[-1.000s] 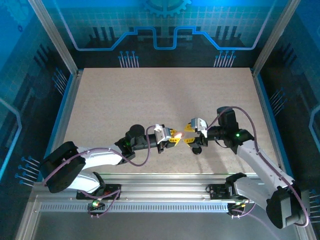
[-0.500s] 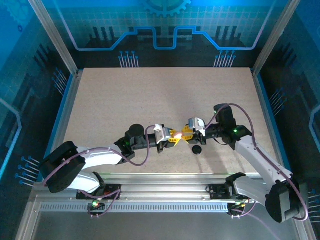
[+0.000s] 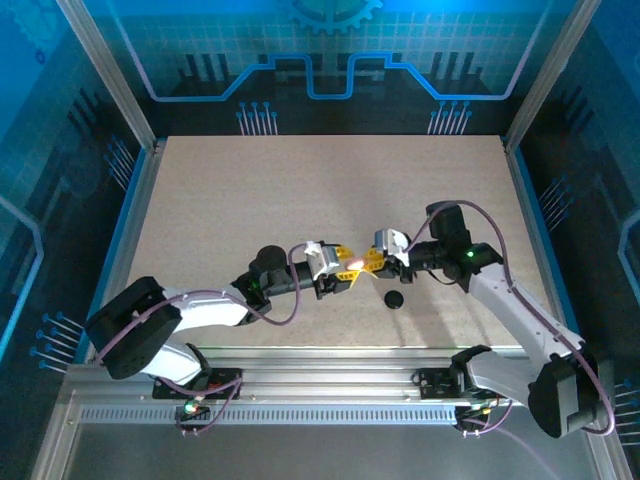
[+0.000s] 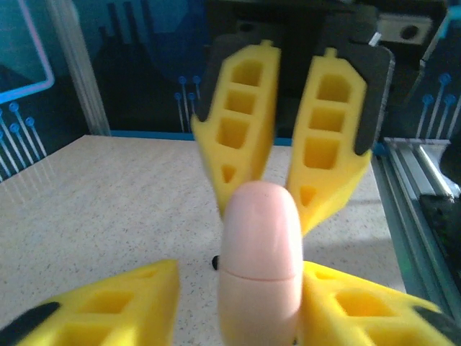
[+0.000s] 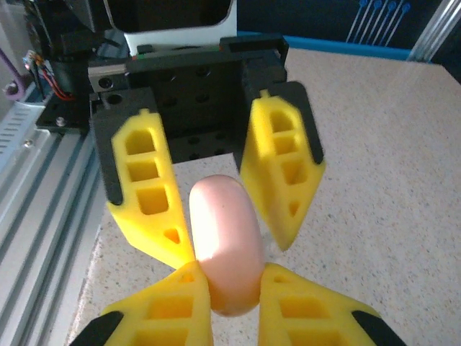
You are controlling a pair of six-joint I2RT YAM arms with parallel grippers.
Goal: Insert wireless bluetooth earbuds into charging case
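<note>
A pink oval capsule [image 3: 355,265] with a seam round its middle hangs above the table between both grippers. My right gripper [image 5: 229,277] is shut on it, both yellow fingers pressing its sides [image 5: 223,231]. My left gripper [image 4: 241,288] stands open around its other end [image 4: 261,245]: one finger touches it, the other is clear of it. The charging case, a round black puck [image 3: 395,298], lies on the table just near of the grippers, apart from them. A small black speck [image 4: 213,262] shows on the table behind the capsule; I cannot tell what it is. The earbuds are hidden.
The speckled beige table [image 3: 300,190] stretches open behind the grippers. An aluminium rail [image 3: 330,385] runs along the near edge, and blue-lit walls close the left, right and far sides.
Both grippers have drifted a little toward the far side with the pink capsule between them. The right gripper has moved slightly farther from the puck, which has stayed put.
</note>
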